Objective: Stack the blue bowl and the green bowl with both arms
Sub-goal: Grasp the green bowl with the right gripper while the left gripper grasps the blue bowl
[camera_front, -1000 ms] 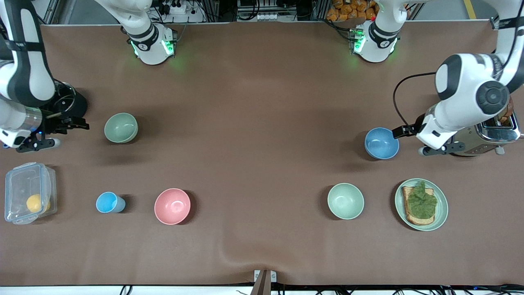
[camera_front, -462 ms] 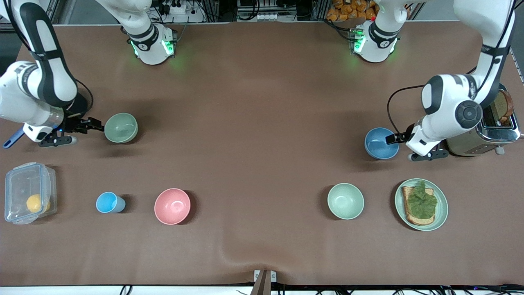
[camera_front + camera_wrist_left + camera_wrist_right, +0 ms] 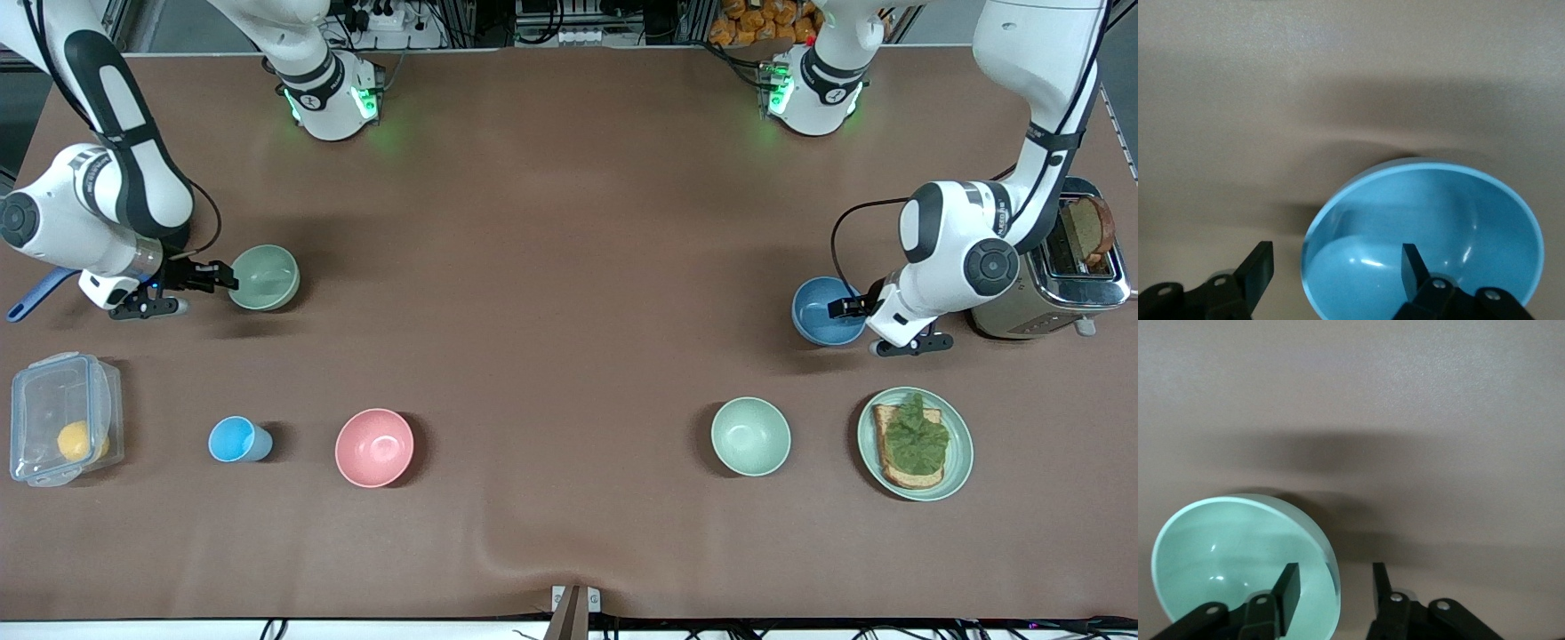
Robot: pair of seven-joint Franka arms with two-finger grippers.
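Observation:
The sage-green bowl [image 3: 264, 277] stands upright toward the right arm's end of the table. My right gripper [image 3: 220, 276] is open at its rim. In the right wrist view one finger [image 3: 1290, 587] is inside the green bowl [image 3: 1225, 553] and the other is outside, so the right gripper [image 3: 1335, 587] straddles the rim. The sky-blue bowl [image 3: 825, 311] stands upright toward the left arm's end, beside the toaster. My left gripper [image 3: 845, 308] is open at its rim. In the left wrist view the left gripper [image 3: 1335, 267] straddles the wall of the blue bowl [image 3: 1438, 213], with one finger [image 3: 1410, 265] inside.
A toaster [image 3: 1062, 284] holding bread stands beside the blue bowl. Nearer the camera are a green plate with toast [image 3: 956, 462], a pale mint bowl [image 3: 750, 436], a pink bowl [image 3: 374, 447], a light-blue cup [image 3: 236, 439] and a clear plastic box [image 3: 53, 391].
Both arms have swung in toward their bowls. Each gripper went from beside its bowl to straddling the rim, still open. The bowls have not moved.

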